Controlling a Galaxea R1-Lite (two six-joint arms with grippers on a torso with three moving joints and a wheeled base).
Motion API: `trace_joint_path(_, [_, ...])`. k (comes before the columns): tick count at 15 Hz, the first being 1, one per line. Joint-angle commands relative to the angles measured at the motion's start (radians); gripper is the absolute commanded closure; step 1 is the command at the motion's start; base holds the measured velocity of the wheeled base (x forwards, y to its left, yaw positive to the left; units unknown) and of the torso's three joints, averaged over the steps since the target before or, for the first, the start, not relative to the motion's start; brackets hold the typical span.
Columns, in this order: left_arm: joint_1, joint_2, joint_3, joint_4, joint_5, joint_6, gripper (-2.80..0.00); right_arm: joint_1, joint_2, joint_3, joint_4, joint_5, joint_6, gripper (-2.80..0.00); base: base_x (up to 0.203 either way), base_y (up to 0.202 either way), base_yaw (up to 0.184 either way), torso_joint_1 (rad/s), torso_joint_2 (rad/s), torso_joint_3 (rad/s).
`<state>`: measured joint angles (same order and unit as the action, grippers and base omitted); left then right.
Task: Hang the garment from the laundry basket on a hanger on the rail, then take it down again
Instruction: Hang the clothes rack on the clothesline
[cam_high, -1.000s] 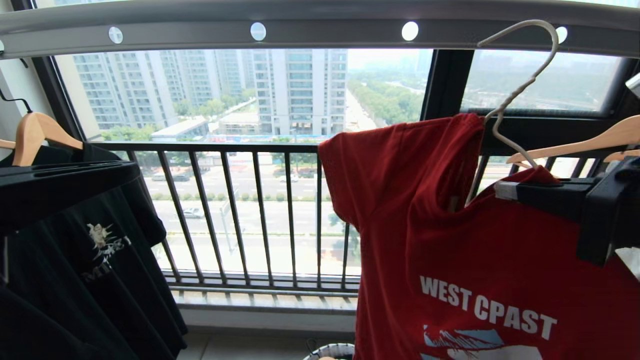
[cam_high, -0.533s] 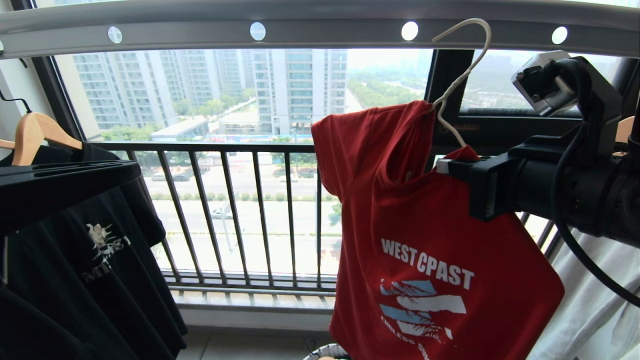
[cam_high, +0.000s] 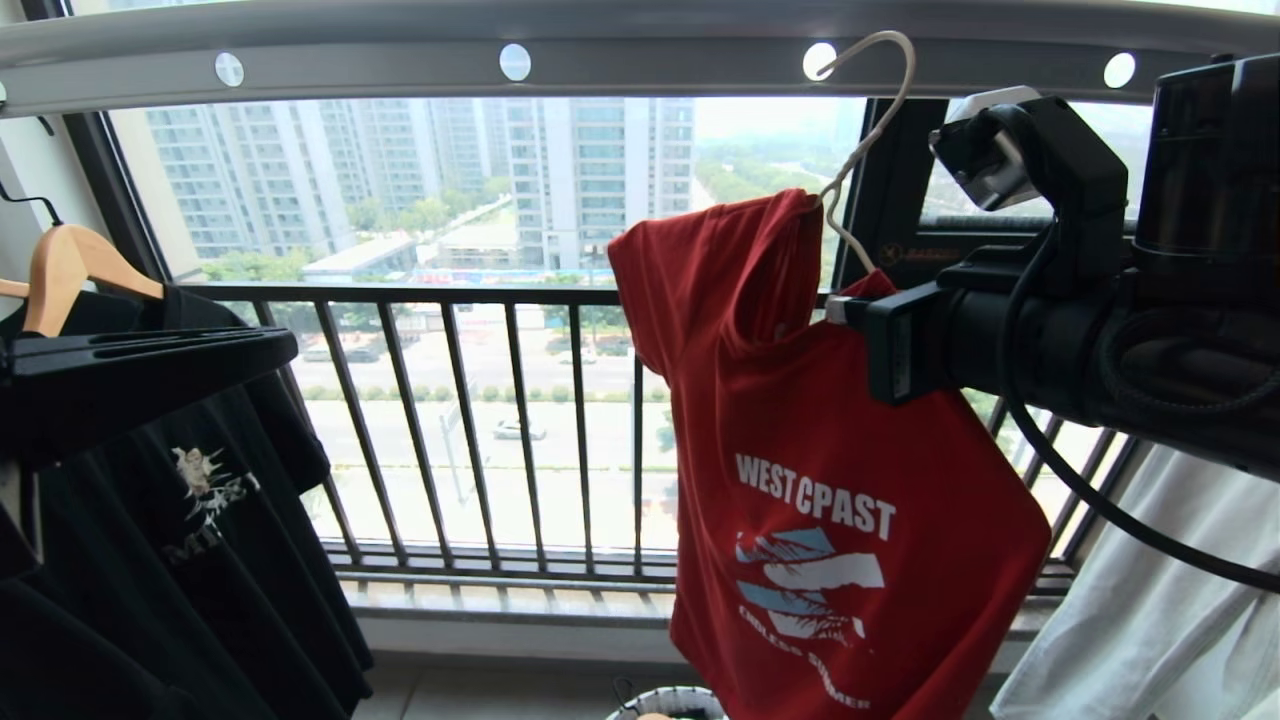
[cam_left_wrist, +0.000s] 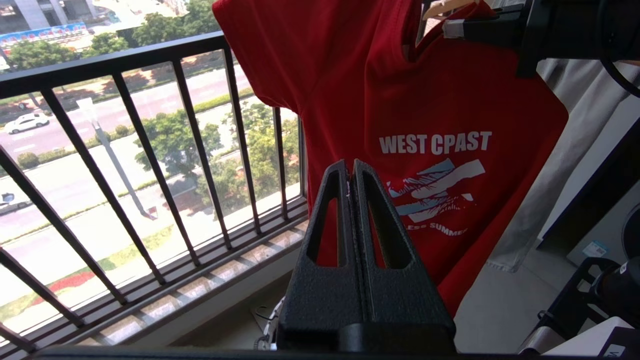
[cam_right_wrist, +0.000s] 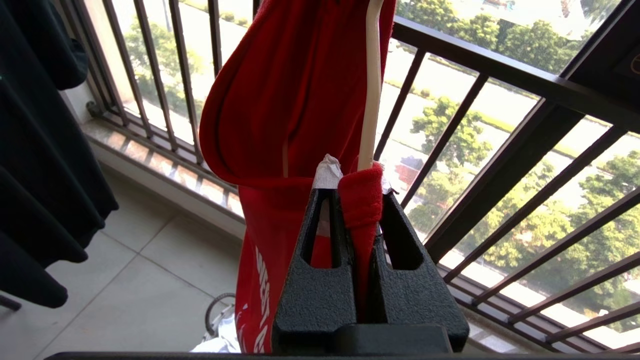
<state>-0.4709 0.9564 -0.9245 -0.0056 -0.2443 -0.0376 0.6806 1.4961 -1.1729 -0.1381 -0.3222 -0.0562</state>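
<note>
Under the long grey metal rail (cam_high: 640, 55) with round white holes, the right gripper (cam_high: 850, 305), clenched on the red "WEST CPAST" T-shirt (cam_high: 830, 480) shoulder and thin cream wire hanger (cam_high: 865, 130), has carried both leftward; hook now overlaps the rail, likely nearly hung. Left gripper (cam_left_wrist: 351, 172) closed, empty, left of the shirt.

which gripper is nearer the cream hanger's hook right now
Right. The right gripper is clamped on the red T-shirt at its shoulder, just below the hanger hook. The left gripper sits shut and empty at the left, apart from the shirt.
</note>
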Motion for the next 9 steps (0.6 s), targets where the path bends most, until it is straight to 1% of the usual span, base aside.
trace_joint_path(1, [0.000,0.002,-0.001,-0.001,-0.001,-0.001,0.00,0.000,0.027,-0.023,-0.005,-0.006,-0.016,0.00,0.000,0.000,0.000,0.000,0.00,0.000])
trace_joint_path(4, [0.000,0.002,-0.001,-0.001,-0.001,-0.001,0.00,-0.007,0.036,-0.048,-0.004,-0.012,-0.017,0.00,0.000,0.000,0.000,0.000,0.00,0.000])
trace_joint_path(9, [0.000,-0.004,-0.001,-0.001,-0.001,-0.001,0.00,-0.049,0.039,-0.061,0.002,-0.012,-0.017,0.00,0.000,0.000,0.000,0.000,0.00,0.000])
